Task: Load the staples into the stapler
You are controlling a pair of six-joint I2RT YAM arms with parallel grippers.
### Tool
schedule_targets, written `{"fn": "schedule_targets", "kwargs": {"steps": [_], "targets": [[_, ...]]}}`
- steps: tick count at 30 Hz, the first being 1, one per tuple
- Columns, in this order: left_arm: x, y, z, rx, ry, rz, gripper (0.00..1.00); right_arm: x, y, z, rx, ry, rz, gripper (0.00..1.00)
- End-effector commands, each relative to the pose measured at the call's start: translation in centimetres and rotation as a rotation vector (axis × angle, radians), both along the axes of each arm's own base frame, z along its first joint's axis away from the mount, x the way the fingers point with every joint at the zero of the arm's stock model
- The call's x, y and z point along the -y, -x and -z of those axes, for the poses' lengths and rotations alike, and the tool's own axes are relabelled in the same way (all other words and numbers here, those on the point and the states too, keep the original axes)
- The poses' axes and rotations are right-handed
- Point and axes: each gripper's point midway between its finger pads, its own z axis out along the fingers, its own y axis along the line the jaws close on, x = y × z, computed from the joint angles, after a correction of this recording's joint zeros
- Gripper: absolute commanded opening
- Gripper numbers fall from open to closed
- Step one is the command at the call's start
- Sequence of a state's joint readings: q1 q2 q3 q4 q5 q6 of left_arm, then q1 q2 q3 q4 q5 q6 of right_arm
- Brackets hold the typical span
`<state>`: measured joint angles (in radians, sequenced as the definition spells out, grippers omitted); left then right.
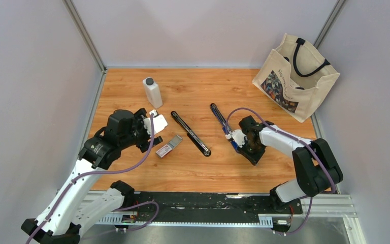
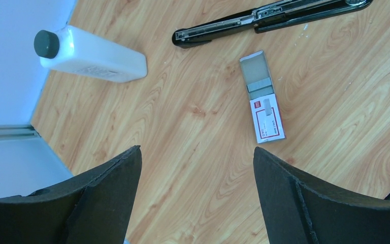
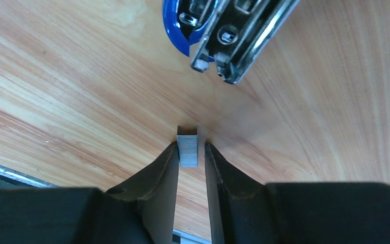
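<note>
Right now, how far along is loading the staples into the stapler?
Done: the staple box lies with its tray slid out. In hand: the right tool has its fingers open around a staple strip, just short of the metal channel of the stapler with the blue end. Left: seat the strip in the channel and close the stapler. The left tool hangs open, holding nothing.
</note>
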<state>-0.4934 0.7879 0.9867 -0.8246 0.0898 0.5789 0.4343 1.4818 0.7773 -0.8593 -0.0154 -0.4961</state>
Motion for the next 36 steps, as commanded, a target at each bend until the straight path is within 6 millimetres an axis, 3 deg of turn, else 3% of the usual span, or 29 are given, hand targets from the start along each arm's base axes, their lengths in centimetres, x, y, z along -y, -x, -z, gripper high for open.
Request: {"fn": "schedule_targets", "kwargs": {"steps": [1, 9, 14, 18, 25, 36], "targets": [[0.0, -0.3, -0.3, 0.017, 0.043, -0.023, 0.89, 0.8, -2.0, 0.0, 0.084, 0.013, -0.02, 0.29], [-0.1, 0.1, -0.4, 0.009, 0.078, -0.03, 0.89, 1.7, -6.1, -0.9, 0.145, -0.009, 0.04, 0.26], [-0.2, 0.1, -0.1, 0.005, 0.089, -0.032, 0.89, 0.7, -8.3, -1.7, 0.159, -0.084, 0.079, 0.25], [-0.1, 0.3, 0.0, 0.003, 0.104, -0.029, 0.89, 0.4, -9.0, -1.9, 0.164, -0.096, 0.094, 0.25], [-0.2, 0.6, 0.6, 0.009, 0.115, -0.025, 0.89, 0.0, -7.6, -1.3, 0.125, -0.125, 0.057, 0.39], [0.0, 0.9, 0.5, 0.004, 0.14, -0.018, 0.89, 1.0, -7.2, 0.0, 0.111, -0.074, 0.059, 0.34]]}}
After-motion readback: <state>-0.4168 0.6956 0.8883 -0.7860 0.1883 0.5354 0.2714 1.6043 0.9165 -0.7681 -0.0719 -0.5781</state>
